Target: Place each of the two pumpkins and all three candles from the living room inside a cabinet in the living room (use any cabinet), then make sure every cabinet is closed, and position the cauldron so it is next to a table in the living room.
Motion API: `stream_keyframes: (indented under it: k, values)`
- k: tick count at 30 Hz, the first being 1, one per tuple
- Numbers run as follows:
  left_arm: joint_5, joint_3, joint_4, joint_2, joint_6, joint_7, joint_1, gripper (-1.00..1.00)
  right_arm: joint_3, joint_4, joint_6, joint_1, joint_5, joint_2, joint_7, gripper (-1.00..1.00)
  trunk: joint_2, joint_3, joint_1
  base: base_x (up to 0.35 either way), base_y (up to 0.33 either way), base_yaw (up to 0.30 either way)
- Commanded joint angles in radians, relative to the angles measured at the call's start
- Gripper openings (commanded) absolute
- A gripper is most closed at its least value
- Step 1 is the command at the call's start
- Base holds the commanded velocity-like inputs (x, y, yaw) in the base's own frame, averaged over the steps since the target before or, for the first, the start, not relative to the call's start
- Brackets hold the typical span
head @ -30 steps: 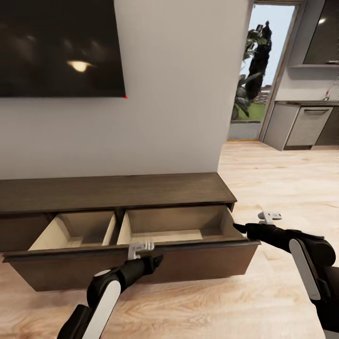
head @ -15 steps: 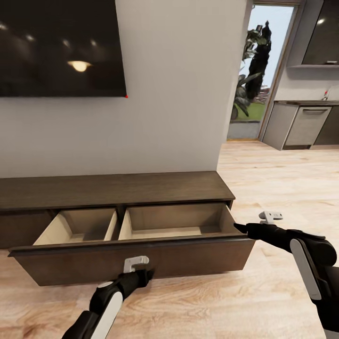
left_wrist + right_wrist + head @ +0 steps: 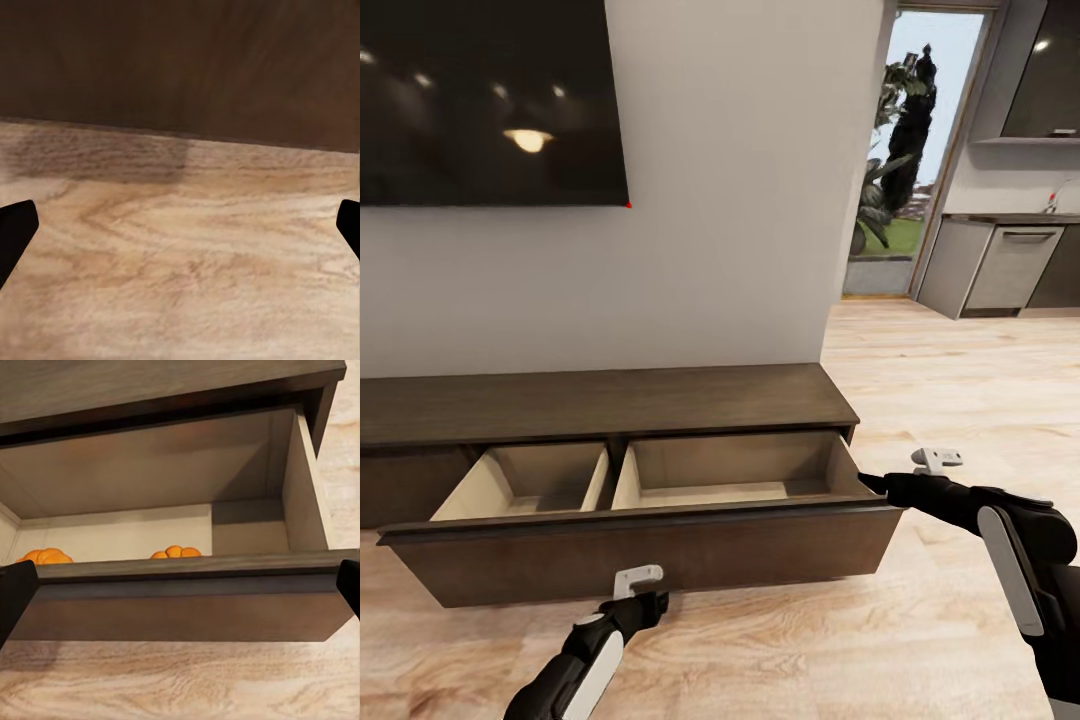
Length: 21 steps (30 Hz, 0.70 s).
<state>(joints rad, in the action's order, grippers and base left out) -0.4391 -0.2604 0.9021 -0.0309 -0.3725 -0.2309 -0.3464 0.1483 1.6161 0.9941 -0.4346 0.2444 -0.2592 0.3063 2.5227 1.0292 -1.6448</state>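
Head view has the cabinet [image 3: 610, 405] with its wide drawer [image 3: 650, 550] pulled out, and both arms down in front of it. Left pincer [image 3: 638, 582] sits low, just under the drawer front, and in its own wrist view the two finger tips are spread far apart with nothing between them, just floor and the dark drawer front ahead, so it's released and empty. Right pincer [image 3: 880, 485] is just beside the drawer's end corner; its wrist camera also shows the tips wide apart, empty, looking straight into the drawer where two pumpkins [image 3: 174, 552] peek over the front edge, ahead of the fingers. No candles or cauldron anywhere I can spot. My guess is the pumpkins are done, so next is either fetching candles or pushing this drawer shut, which needs a flat push on the front.
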Motion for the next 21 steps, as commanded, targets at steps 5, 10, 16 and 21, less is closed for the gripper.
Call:
stream_keyframes:
  k: [5,10,16,21]
  values:
    - [-0.013,-0.002,-0.047,0.004,0.058,-0.009,-0.012,1.00,0.002,0.001,0.004,-0.001,-0.004,0.000,0.007,1.00,0.000,0.001,0.000,0.117,0.000,0.000]
    - [-0.015,-0.002,-0.061,0.009,0.072,-0.004,-0.015,1.00,0.003,0.000,0.004,-0.002,-0.004,-0.003,0.006,1.00,0.000,0.001,0.000,0.287,0.000,0.000]
    - [-0.015,-0.003,-0.064,0.010,0.077,0.001,-0.016,1.00,0.005,0.000,0.003,-0.001,-0.004,-0.020,0.007,1.00,0.000,0.001,0.000,0.329,0.000,0.000]
    - [-0.015,-0.002,-0.064,0.011,0.079,0.004,-0.016,1.00,0.005,0.000,0.003,-0.001,-0.004,-0.024,0.007,1.00,0.000,0.001,0.000,0.337,0.000,0.000]
